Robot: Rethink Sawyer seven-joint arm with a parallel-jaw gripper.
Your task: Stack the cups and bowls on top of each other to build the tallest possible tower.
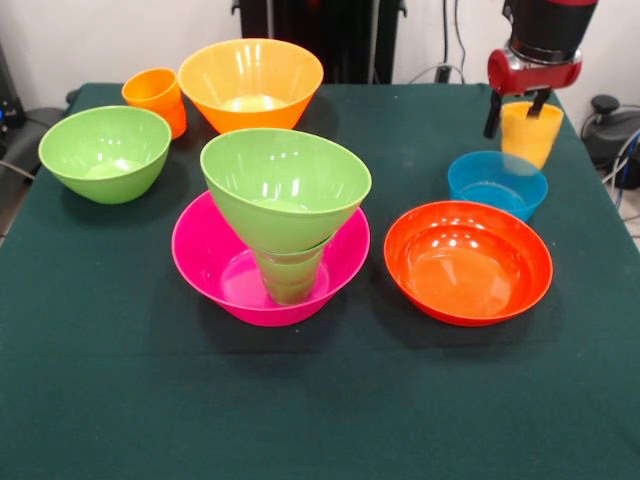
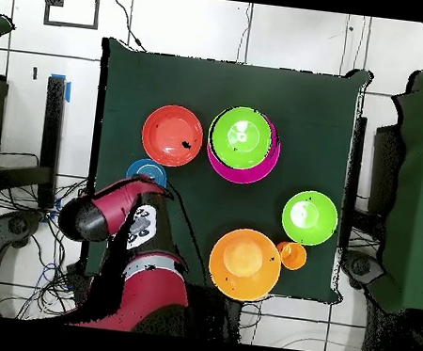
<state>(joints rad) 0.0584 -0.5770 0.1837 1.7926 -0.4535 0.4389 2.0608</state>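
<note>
The tool (image 1: 517,112) is open at the yellow cup's rim, one finger inside and one outside, just behind the blue bowl (image 1: 497,183) at the 2 o'clock side of the surface (image 1: 120,400) in the front view. The tower (image 1: 283,225) stands near centre: a pink bowl (image 1: 205,255) holds green cups, with a light green bowl (image 1: 285,185) tilted on top. By my reading, the step in hand is letting go of the cup. Next, it must settle upright on the table behind the blue bowl; the stack looks easy to topple.
</note>
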